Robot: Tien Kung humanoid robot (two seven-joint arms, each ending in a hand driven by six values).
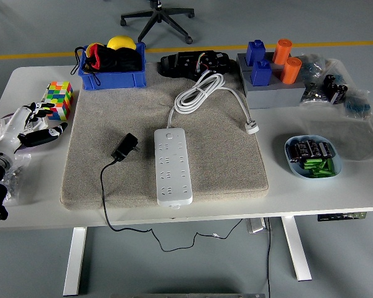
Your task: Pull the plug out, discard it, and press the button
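Left hand open at table's left edge; plug beside power strip

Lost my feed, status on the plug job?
Left hand open at left edge, empty. Black plug lies on mat beside power strip, unplugged. Nothing blocking.

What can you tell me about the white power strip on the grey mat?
The white plastic power strip is a long flat bar with rounded corners and rows of sockets. It lies flat on the grey mat, lengthwise toward the table's near edge. No plug sits in it. Its white cable leaves the far end, lies coiled behind it and ends in a white plug. A black adapter lies apart, to its left.
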